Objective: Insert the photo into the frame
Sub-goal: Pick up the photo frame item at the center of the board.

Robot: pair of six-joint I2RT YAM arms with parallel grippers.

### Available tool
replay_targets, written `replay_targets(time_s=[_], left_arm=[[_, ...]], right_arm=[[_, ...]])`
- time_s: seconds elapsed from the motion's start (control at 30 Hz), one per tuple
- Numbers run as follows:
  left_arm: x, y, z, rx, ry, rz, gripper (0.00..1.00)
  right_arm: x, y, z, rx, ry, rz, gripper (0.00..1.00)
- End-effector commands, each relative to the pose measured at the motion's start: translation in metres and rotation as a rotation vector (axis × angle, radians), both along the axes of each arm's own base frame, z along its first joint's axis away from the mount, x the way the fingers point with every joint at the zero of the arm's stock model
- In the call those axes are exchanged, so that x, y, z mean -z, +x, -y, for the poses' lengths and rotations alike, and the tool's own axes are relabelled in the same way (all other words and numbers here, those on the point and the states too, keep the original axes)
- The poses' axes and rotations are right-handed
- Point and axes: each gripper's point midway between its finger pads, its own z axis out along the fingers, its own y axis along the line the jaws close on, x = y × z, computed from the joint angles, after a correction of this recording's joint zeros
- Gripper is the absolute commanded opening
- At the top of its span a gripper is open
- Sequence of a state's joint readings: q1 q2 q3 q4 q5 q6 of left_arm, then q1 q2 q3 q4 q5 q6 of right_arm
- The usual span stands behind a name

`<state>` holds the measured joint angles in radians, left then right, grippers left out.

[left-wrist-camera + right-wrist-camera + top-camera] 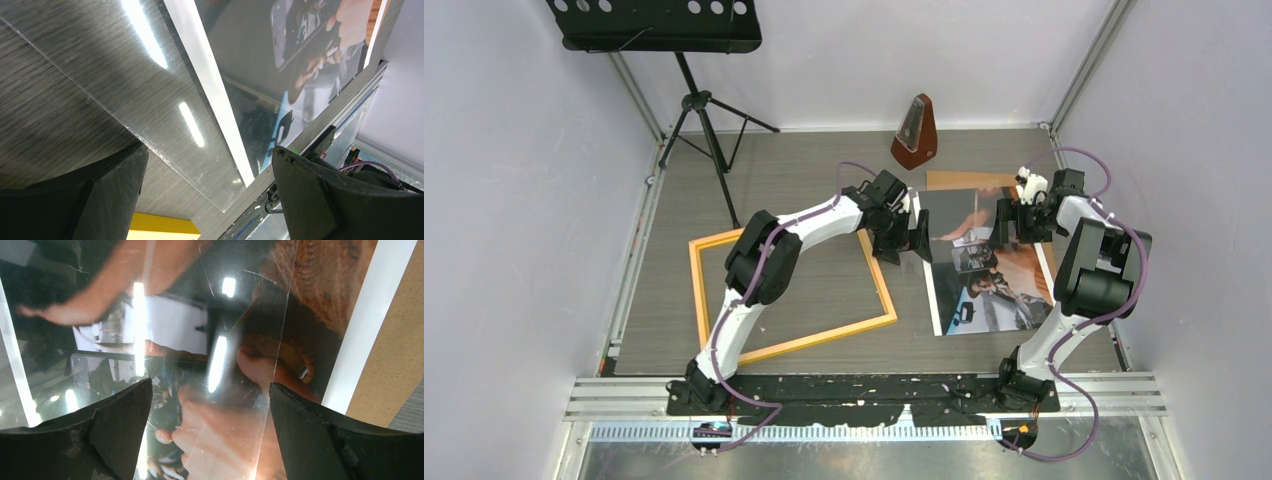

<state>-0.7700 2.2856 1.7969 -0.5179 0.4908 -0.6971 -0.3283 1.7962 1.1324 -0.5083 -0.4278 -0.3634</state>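
Both claws stand with their fingers apart, gripping nothing. The left claw [921, 237] hangs at the left edge of the photo [999, 285], and the right claw [1002, 222] hovers over its upper half. The photo lies flat on the right of the tabletop [804, 180], on a brown backing board [964, 180] that shows beyond its far and right edges. The yellow-orange frame [824, 338] lies flat and apart from it, on the left.

From the wrist cameras, a clear pane [150, 90] seems to lie over the print. One corner juts past the white border onto the bare wood between the left fingers [115, 170]. Glare makes its full outline hard to trace.

I'd say the sheets have to be separated before the print can go anywhere. That overhanging corner looks the best place to pinch. The left claw should come in low and close on the pane alone. The right claw could press lightly on the print so it doesn't slide along. A slow lift would spare the glossy face from scuffs.
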Motion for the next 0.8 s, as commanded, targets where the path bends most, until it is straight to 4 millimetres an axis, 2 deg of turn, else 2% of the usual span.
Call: replay_targets(time_s=[0.0,0.13,0.37,0.77], left_arm=[[0.025,-0.006,0.003,0.006,0.029,-0.033,0.99],[0.030,-0.014,-0.002,-0.006,0.023,-0.028,0.99],[0.028,-0.017,-0.006,-0.017,-0.060,0.017,0.99],[0.009,-0.023,0.013,0.020,-0.331,0.036,0.99]], right_arm=[[0.002,-0.022,-0.015,-0.004,0.064,-0.065,0.93],[0.004,-0.026,-0.020,-0.008,0.085,-0.072,0.92],[0.006,-0.031,-0.027,0.000,0.128,-0.082,0.91],[0.003,-0.033,-0.034,0.024,0.207,-0.082,0.90]])
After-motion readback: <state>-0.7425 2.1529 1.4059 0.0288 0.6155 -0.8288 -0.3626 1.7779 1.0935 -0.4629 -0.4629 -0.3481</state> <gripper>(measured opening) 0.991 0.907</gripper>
